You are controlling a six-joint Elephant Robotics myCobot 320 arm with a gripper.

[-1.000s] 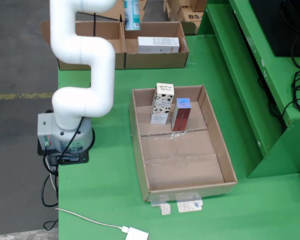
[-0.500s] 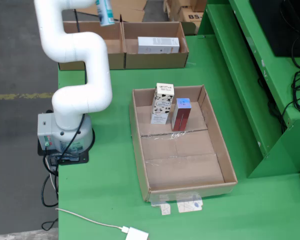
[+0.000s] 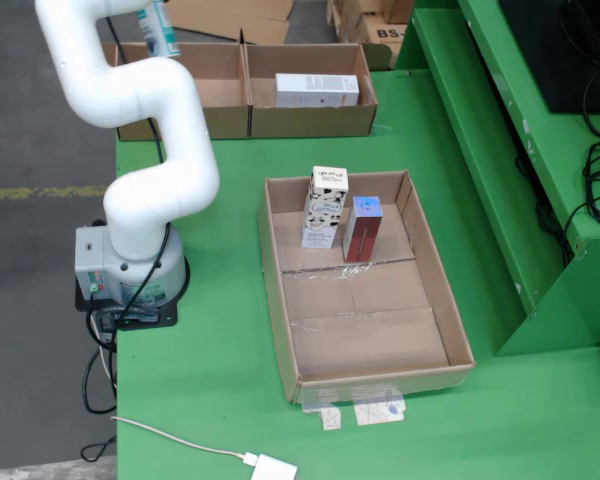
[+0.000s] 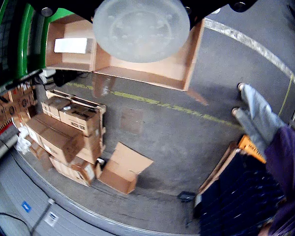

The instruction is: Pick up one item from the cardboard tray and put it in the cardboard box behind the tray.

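The view from above: a white-and-teal bottle (image 3: 157,27) hangs under the white arm (image 3: 130,95), over the left compartment of the brown cardboard box (image 3: 205,92) behind the tray.
The gripper itself is out of sight, so its grip cannot be told; the bottle is presumably held high there to clear the box wall. The view that rides on the gripper shows the bottle's round base (image 4: 141,28) over that box.

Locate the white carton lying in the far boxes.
In the view from above, the white carton lies in the right-hand far box, behind the tray.
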